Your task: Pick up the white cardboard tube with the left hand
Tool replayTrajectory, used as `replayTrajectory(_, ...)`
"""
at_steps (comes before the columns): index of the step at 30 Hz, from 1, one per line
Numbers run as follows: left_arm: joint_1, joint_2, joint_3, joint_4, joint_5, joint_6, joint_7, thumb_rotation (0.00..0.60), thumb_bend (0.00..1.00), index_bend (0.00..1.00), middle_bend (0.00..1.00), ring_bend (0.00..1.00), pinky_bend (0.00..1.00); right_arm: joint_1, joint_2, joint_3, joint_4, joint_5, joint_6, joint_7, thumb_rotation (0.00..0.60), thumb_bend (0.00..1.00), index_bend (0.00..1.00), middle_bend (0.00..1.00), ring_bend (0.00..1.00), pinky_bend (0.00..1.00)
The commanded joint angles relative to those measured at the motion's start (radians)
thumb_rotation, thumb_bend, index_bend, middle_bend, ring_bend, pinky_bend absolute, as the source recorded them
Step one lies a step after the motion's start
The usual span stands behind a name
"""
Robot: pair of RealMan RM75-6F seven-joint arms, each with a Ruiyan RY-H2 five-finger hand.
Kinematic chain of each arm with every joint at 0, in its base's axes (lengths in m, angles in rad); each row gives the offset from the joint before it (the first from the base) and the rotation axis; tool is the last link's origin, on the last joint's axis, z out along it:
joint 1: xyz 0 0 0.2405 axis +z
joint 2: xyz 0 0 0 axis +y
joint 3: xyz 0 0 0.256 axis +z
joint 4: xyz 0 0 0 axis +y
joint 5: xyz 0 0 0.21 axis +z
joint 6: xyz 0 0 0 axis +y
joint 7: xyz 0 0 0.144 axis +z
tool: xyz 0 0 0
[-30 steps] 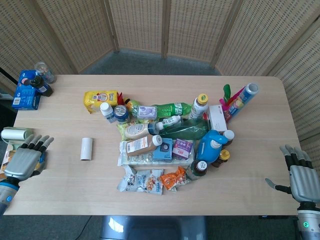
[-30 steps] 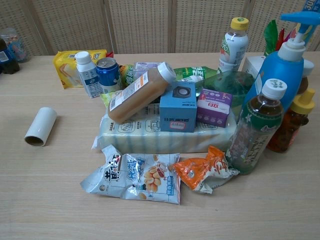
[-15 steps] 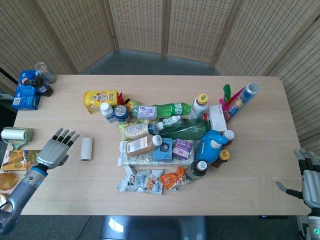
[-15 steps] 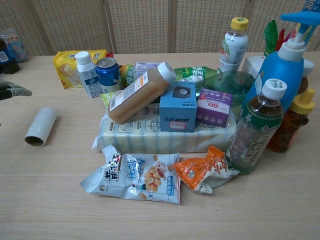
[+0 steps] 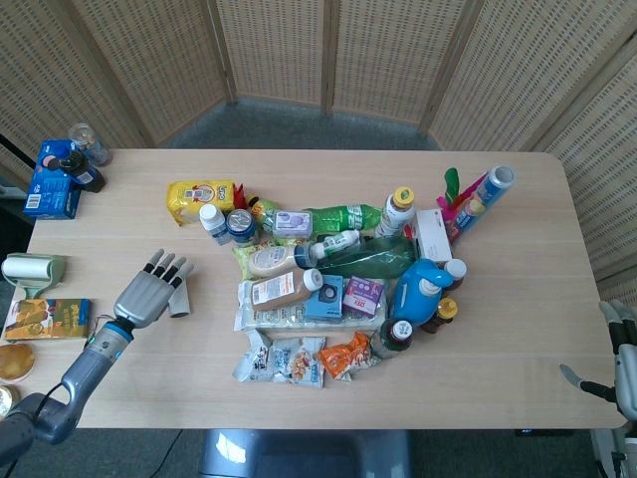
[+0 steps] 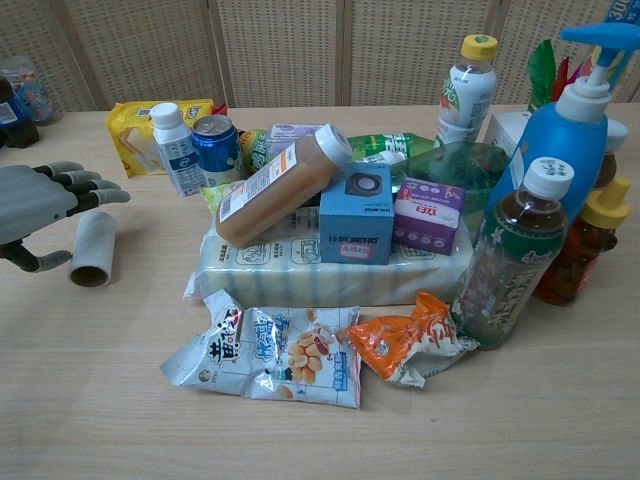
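The white cardboard tube lies on the wooden table, left of the pile of goods, its open end facing the front edge. In the head view only a strip of the tube shows beside my left hand. That left hand is down at the tube's left side, fingers spread and reaching across its far end, thumb low by its near end. Nothing is held in it, and I cannot tell whether it touches the tube. My right hand sits open past the table's front right corner.
A dense pile of bottles, boxes and snack packs fills the table's middle, starting with a tan bottle just right of the tube. A white bottle and blue can stand behind it. A lint roller lies at the left edge.
My left hand has swept right from the table's left edge until it covers the tube. The tube has shifted slightly right. My right hand has drawn back toward the lower right corner.
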Motion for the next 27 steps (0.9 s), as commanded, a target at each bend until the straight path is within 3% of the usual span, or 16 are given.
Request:
replayTrajectory(1, -0.008, -0.002, 0.004, -0.001, -0.003, -0.01, 0.002, 0.6, 0.45, 0.0, 0.0, 0.0, 0.0, -0.004, 0.001, -0.002, 0.003, -0.002, 0.003, 0.004, 0.495, 0.04, 0.0, 0.0, 0.0, 0.0)
replayTrajectory(20, -0.059, -0.05, 0.003, 0.004, -0.054, -0.091, -0.03, 0.6, 0.45, 0.0, 0.0, 0.0, 0.0, -0.028, 0.0, 0.0, 0.025, -0.01, 0.023, 0.04, 0.494, 0.04, 0.0, 0.0, 0.0, 0.0)
replayTrajectory(23, -0.062, -0.068, 0.006, 0.03, -0.041, -0.073, -0.071, 0.6, 0.45, 0.14, 0.04, 0.07, 0.0, -0.038, 0.004, -0.002, 0.027, -0.007, 0.031, 0.045, 0.495, 0.04, 0.0, 0.0, 0.0, 0.0)
replayTrajectory(25, -0.065, -0.077, 0.009, 0.048, -0.038, -0.074, -0.09, 0.6, 0.45, 0.31, 0.2, 0.25, 0.01, -0.043, 0.006, -0.002, 0.028, -0.005, 0.036, 0.049, 0.5, 0.03, 0.0, 0.0, 0.0, 0.0)
replayTrajectory(27, -0.067, -0.086, 0.014, 0.066, -0.035, -0.077, -0.107, 0.6, 0.45, 0.39, 0.31, 0.37, 0.07, -0.048, 0.007, -0.002, 0.028, -0.004, 0.04, 0.05, 0.497, 0.03, 0.0, 0.0, 0.0, 0.0)
